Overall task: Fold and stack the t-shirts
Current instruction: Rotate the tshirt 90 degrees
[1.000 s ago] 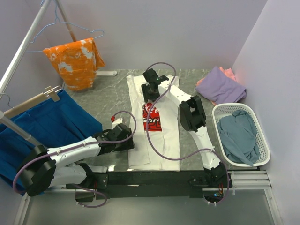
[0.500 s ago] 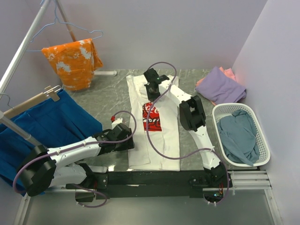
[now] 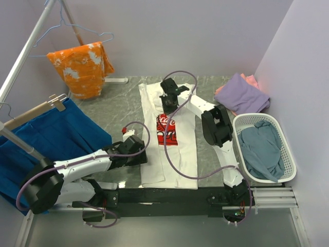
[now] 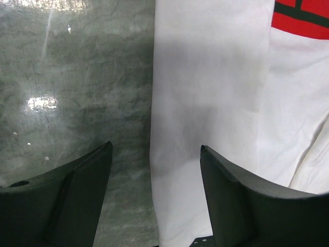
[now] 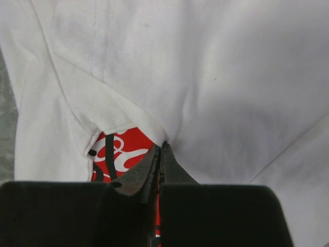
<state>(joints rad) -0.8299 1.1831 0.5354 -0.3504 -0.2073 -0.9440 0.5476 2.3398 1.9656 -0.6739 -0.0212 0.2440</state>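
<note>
Right jaws pinched on white tee (image 3: 182,149); long axis near-to-far.

On my feed the table (image 4: 77,77) is a grey-green marbled surface, smooth and glossy, throwing back lamp glare. The white t-shirt (image 5: 216,77) is soft matt cloth, smooth, with a stitched seam; its red print (image 5: 126,146) lies flat in the weave. The left gripper (image 4: 155,146) has fingers (image 4: 61,200) of matt black plastic. At the right of the overhead frame the basket (image 3: 257,116) is white perforated plastic. At the left, a hanger (image 3: 36,112) looks wooden, and the rack pole (image 3: 25,49) is dull grey metal.
</note>
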